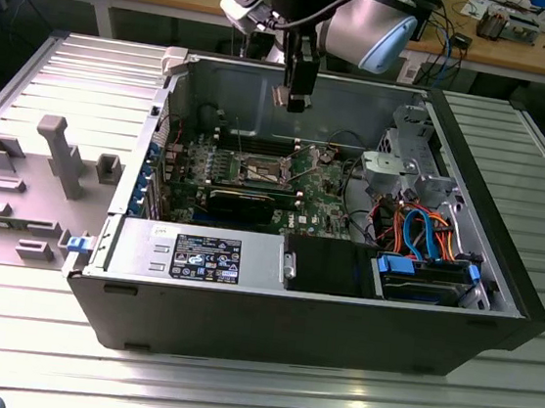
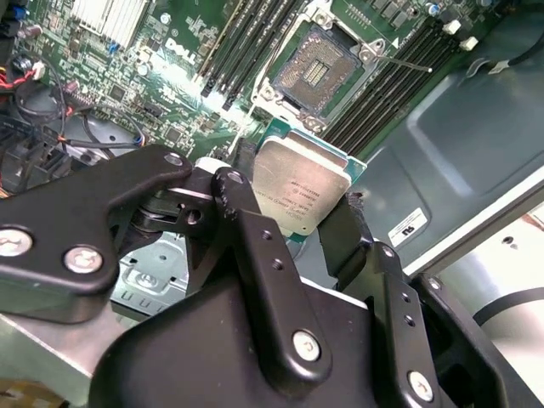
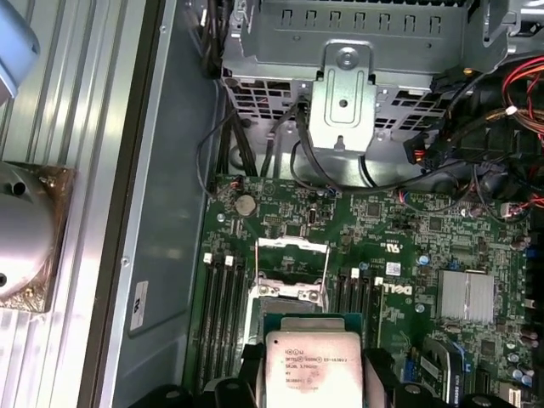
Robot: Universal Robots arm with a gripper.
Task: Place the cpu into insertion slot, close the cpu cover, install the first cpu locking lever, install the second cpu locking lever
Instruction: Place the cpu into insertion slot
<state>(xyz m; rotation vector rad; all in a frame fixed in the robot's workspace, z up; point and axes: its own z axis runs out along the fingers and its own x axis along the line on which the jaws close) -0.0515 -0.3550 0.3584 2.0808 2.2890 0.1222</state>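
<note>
In ext. view, gripper [image 1: 294, 96] hung at upper centre of frame, above the open pc case [image 1: 319, 318]. Its fingers [image 2: 242, 212] were clamped on the cpu [image 2: 302, 191] by the edges, metal top twd the wrist cams. Below it, insertion slot [image 2: 316, 68] sat uncovered on the green board [image 1: 324, 198], well apart from the chip. The cpu cover [image 3: 292, 246] stood raised beside the slot.

Silver-topped cpu [image 2: 302, 191] — gripped at its edges — hangs above the open insertion slot [image 2: 319, 72] (dark centre bare); cpu cover [image 3: 293, 245] stands raised.
</note>
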